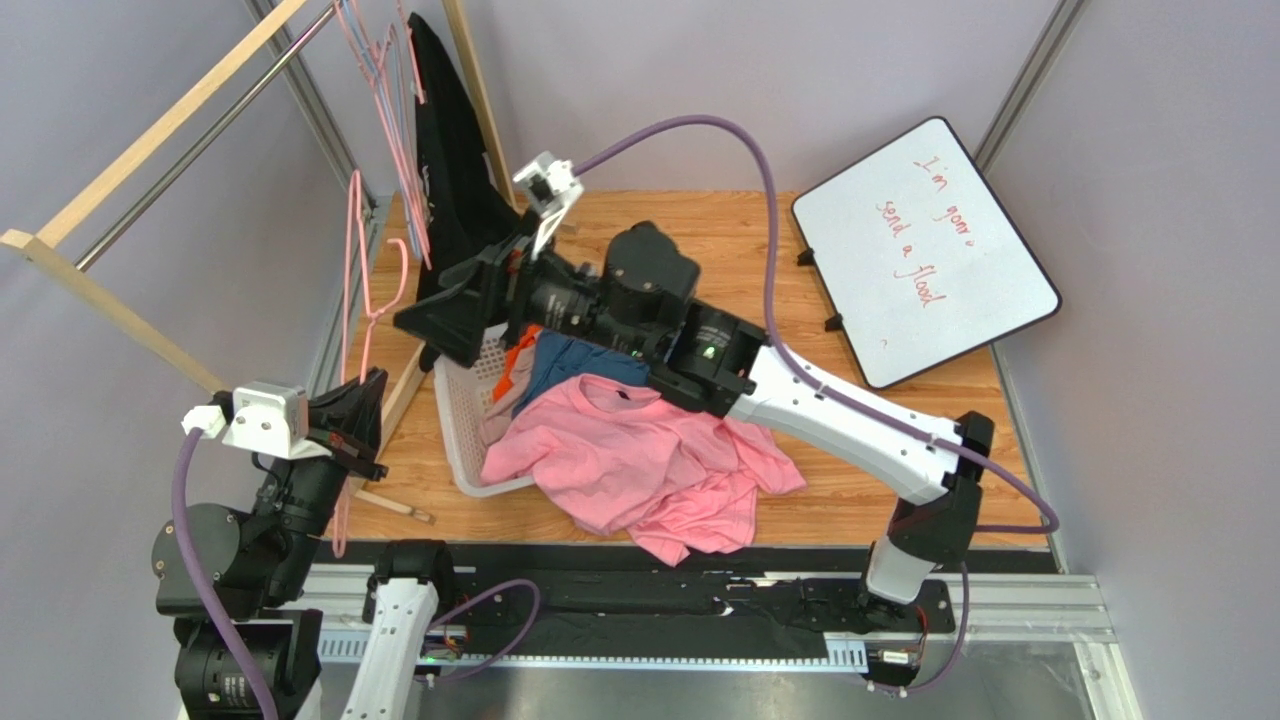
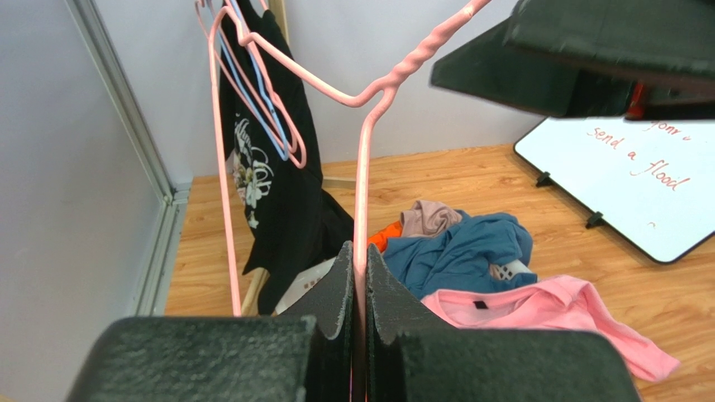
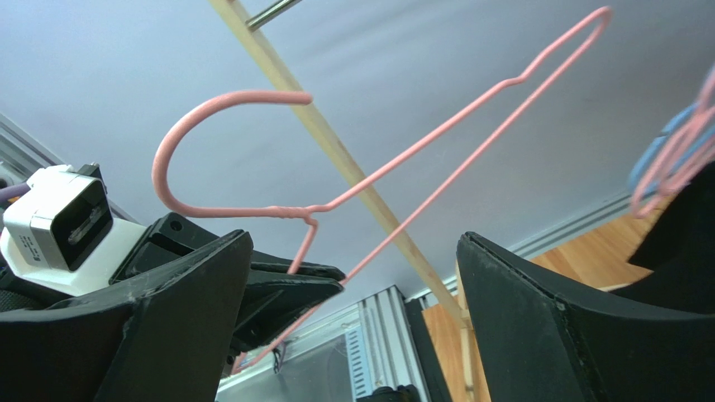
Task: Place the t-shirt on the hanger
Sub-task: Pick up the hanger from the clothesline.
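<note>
Hanger held up in the left claw, right claw spread wide just short of it, t-shirt waiting on the tabletop.

The left claw (image 2: 359, 264) is pinched shut on one wire of the pink hanger (image 2: 362, 167) and holds it clear of the tabletop (image 1: 842, 495), probably so the other arm can reach it. The right claw (image 3: 352, 251) stands wide and holds nothing. Its jaws are still short of the hanger, seemingly ready to steady or take it. The pink t-shirt (image 1: 639, 465) lies crumpled on the tabletop, one edge draped over a white basket (image 1: 458, 435) beside a blue shirt (image 1: 579, 360), and neither claw touches it.
</note>
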Controlling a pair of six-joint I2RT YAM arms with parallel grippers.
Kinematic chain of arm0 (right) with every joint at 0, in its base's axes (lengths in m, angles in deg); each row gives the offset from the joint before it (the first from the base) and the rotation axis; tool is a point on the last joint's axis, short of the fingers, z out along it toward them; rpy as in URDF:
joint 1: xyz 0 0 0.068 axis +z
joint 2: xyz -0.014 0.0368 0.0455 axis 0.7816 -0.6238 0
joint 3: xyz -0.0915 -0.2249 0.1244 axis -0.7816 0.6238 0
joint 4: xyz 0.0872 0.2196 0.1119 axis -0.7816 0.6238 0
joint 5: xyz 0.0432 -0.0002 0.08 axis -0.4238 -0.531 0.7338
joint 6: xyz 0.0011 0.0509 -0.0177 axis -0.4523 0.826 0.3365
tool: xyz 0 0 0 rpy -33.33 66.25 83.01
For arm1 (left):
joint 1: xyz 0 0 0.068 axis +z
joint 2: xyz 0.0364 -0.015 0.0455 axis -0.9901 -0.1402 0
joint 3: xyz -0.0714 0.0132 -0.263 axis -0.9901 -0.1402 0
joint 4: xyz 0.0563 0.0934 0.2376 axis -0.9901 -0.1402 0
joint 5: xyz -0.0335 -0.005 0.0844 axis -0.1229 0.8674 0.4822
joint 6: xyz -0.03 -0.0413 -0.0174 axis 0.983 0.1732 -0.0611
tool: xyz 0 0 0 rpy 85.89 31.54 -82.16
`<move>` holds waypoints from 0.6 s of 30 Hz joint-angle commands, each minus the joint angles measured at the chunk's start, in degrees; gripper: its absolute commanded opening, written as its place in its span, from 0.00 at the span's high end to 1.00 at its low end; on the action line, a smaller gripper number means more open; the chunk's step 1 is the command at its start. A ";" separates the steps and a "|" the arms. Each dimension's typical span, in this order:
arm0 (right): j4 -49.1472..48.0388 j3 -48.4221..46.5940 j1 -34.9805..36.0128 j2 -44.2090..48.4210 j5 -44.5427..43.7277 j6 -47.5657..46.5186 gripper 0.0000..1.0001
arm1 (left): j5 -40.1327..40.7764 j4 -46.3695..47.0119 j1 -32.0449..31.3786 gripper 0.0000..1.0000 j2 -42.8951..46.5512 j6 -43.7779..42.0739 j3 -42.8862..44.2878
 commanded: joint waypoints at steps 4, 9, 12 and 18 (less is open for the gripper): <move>-5.05 -3.84 5.89 -4.14 -6.29 -1.32 0.02 | 2.74 -0.48 0.37 1.00 1.44 2.96 -1.23; -5.41 -5.68 7.12 -6.77 -8.14 -2.11 0.14 | 1.00 -0.13 0.28 1.00 1.88 4.28 -1.76; -5.14 -8.40 7.21 -9.06 -10.86 -1.68 0.28 | 0.20 0.31 0.37 1.00 2.50 3.94 -2.81; -5.41 -12.18 8.35 -12.84 -12.80 -1.51 0.43 | 0.12 1.71 0.37 1.00 2.85 1.91 -3.08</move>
